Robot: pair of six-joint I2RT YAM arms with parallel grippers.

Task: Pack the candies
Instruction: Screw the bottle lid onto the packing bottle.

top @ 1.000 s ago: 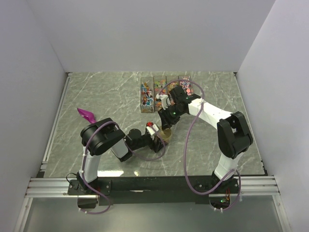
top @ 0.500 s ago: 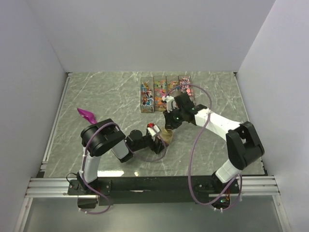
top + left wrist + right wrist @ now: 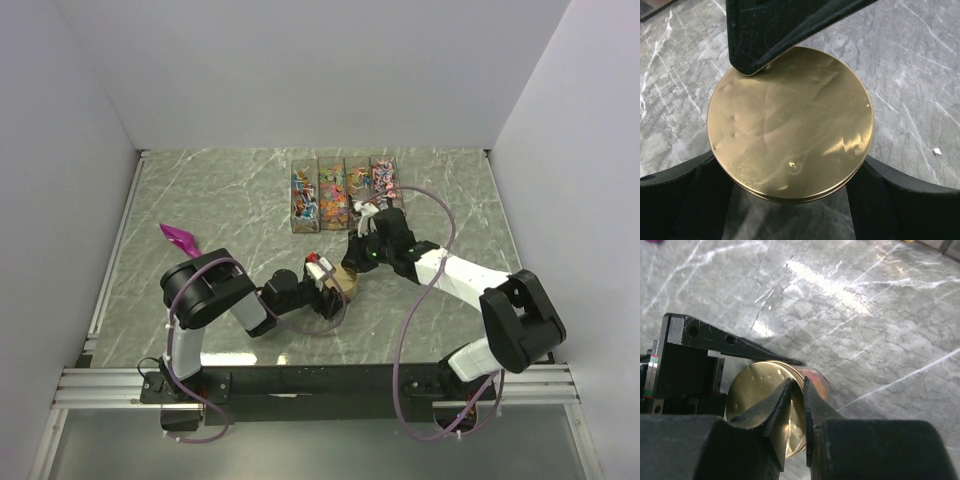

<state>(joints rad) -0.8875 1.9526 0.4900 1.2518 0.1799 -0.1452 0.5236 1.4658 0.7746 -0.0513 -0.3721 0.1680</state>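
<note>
Marble table [image 3: 200, 200] carries everything. Four clear trays [image 3: 345, 190] stand in a row beyond the right fingers [image 3: 777, 415], each loaded with mixed-colour candies [image 3: 305, 200]. The left fingers [image 3: 685, 195] are spread wide and clasp a jar [image 3: 816, 382] from both sides. Something reddish shows through its wall, too blurred to name. Its round gold lid [image 3: 790, 125] sits on top, and the right fingers are closed on the lid's rim. A magenta scoop [image 3: 180, 238] lies well to the left of the left fingers. Compared with a second ago, the right fingers have stayed at the lid and narrowed, while the left fingers hold as before.
</note>
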